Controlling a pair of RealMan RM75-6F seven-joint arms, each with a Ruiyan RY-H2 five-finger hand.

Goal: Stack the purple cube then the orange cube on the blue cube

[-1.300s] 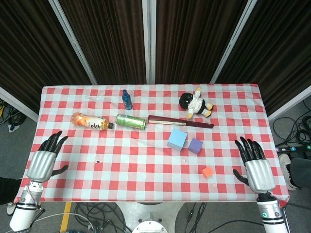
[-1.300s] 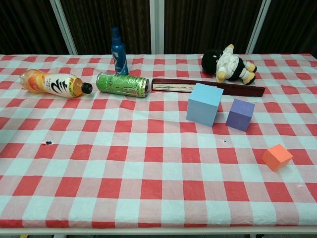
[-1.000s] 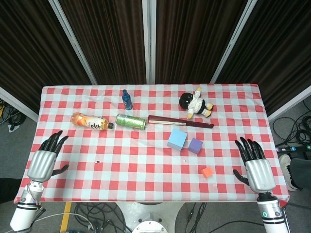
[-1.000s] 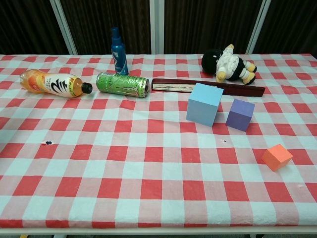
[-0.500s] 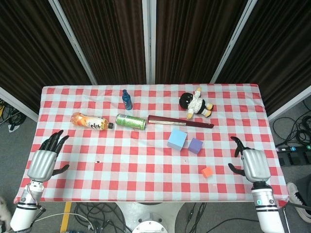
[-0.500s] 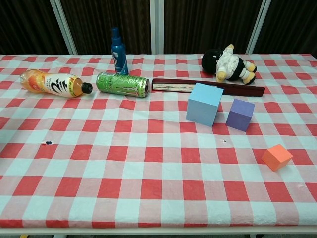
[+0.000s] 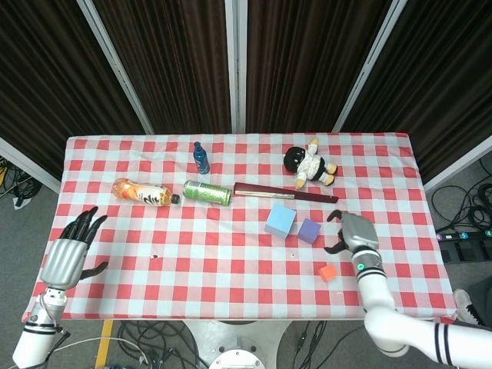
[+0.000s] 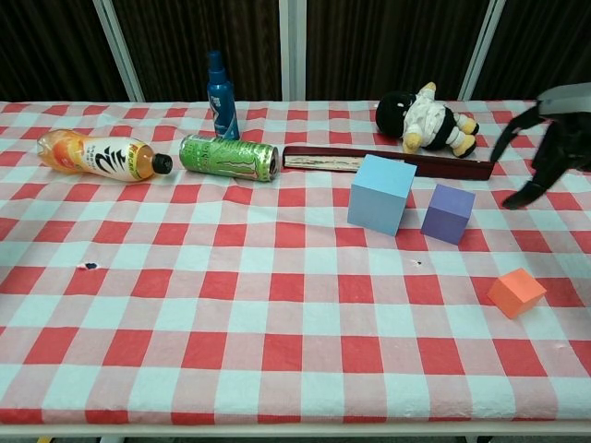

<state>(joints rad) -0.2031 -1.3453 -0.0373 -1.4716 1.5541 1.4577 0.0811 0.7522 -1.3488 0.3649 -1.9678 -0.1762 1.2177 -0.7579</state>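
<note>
The right hand (image 7: 354, 232) has swung in from the table's right edge since the earlier frames — it now sits over the checked table (image 7: 192, 254), just right of the purple cube (image 7: 309, 230), fingers spread and curved downward, holding nothing. In the chest view it shows at the far right, apart from the cube and not touching it. The left hand (image 7: 69, 250) hasn't budged, held over the table near its left edge with fingers apart and empty.

Cubes are all where they were: the blue cube (image 7: 280, 220) flat on the table, purple one just to its right with a small gap between them, and the orange cube (image 7: 328, 272) nearer the front edge, a bit tilted, well apart from the other two. Nothing stacked yet.

Behind them — a dark red flat case (image 7: 286, 193), a green can (image 7: 207, 192) on its side, an orange drink bottle (image 7: 142, 192) lying down, a small blue bottle (image 7: 201, 157) upright, and a plush doll (image 7: 309, 166).
</note>
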